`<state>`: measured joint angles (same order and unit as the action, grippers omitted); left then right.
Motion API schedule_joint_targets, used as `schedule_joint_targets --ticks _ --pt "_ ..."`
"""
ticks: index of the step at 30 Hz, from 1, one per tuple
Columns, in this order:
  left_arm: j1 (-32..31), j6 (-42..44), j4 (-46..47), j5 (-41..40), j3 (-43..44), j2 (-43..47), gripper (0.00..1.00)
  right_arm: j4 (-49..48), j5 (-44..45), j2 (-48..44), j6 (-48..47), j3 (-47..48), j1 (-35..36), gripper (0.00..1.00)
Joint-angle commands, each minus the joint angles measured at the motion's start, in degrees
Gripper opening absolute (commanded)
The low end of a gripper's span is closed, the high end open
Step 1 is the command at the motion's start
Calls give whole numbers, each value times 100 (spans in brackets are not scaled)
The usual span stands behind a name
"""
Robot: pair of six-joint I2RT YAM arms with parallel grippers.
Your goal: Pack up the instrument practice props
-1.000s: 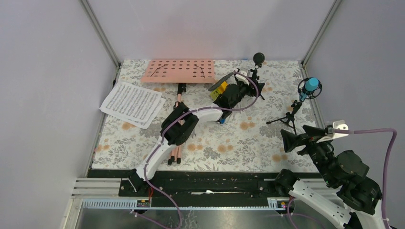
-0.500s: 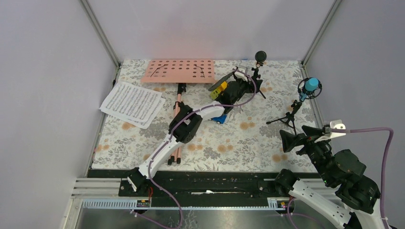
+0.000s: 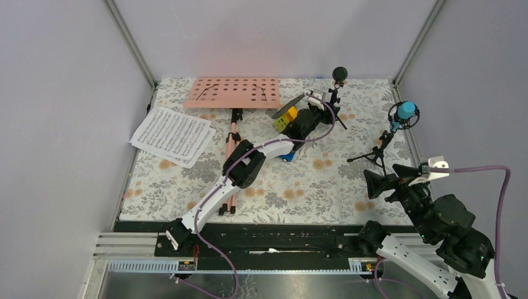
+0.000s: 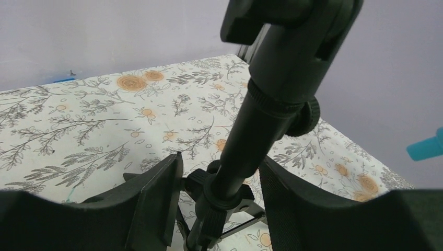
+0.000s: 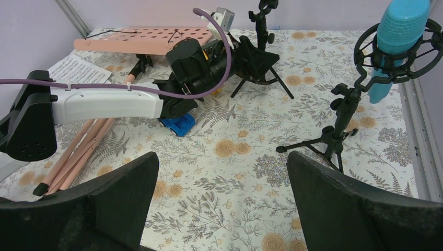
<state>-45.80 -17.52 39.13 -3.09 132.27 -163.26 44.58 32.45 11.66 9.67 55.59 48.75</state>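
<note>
I find no readable text, labels, brands or numbers in any view. The sheet-music pages (image 3: 172, 135) carry dense printed staves, too small for me to make out anything.

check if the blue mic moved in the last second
No. The blue mic stands in the same spot near the right edge of the table, and its tripod has not shifted.

Plain pale lilac walls (image 3: 56, 93) and metal corner posts (image 3: 129, 40) enclose a table (image 3: 187, 215) under a floral cloth (image 3: 324, 187) (grey leaves, orange blooms).
</note>
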Motion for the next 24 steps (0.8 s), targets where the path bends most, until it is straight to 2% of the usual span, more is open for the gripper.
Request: schedule_joint_targets --ticks 1,5,7,9,11,14,18,24 --pt "-69 143 567 220 -263 304 58 -99 119 54 28 -29 -4 100" --pt "-69 44 626 251 -130 295 56 -94 97 46 65 -49 0 100" --pt "-69 -7 625 282 -25 282 51 -91 96 53 82 -49 -6 100" --pt "-77 -40 678 411 -37 313 42 -90 92 59 94 -49 -4 100" --pt "-82 -22 696 476 -63 359 28 -90 78 68 105 -57 -3 100" --pt "-82 58 744 552 -286 516 13 -90 65 107 120 -57 -4 100" --pt "-118 171 1042 614 -1121 1034 3 -90 57 109 131 -57 1 100" --pt "-338 191 1898 637 -3073 2036 1 -87 77 89 114 -15 0 100"
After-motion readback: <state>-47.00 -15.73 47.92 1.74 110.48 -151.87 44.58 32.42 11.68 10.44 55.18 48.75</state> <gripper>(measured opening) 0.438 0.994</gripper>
